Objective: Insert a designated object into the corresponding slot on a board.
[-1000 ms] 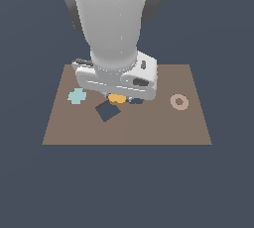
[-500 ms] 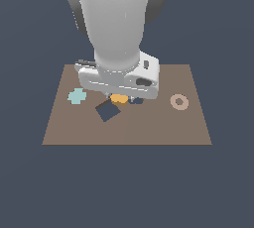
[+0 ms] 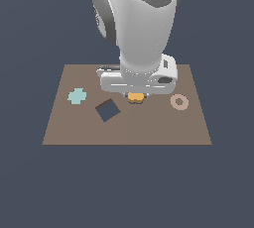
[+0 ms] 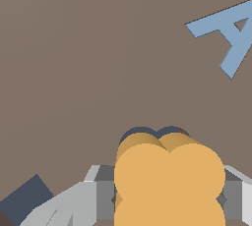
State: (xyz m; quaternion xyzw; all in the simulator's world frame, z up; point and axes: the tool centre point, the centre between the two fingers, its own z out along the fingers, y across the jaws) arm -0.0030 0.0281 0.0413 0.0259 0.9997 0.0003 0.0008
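Observation:
The orange lobed block (image 3: 135,98) hangs just under my gripper (image 3: 135,95), near the middle of the brown board (image 3: 124,133). In the wrist view my gripper (image 4: 168,201) is shut on the block (image 4: 167,176), with grey fingers (image 4: 101,190) on both its sides. Only two dark lobes of the slot (image 4: 141,132) peek out past the block's edge, so the block sits almost over it. In the exterior view the block and the hand hide the slot.
On the board a pale teal cross (image 3: 77,96) lies toward the exterior view's left and a tan ring (image 3: 179,101) toward its right. A larger dark tilted-square cutout (image 3: 107,110) is beside the block. The wrist view shows a blue letter A (image 4: 231,28) on the board.
My gripper has carried the orange block toward the exterior view's right, away from the tilted-square cutout. The cross and the ring have stayed put.

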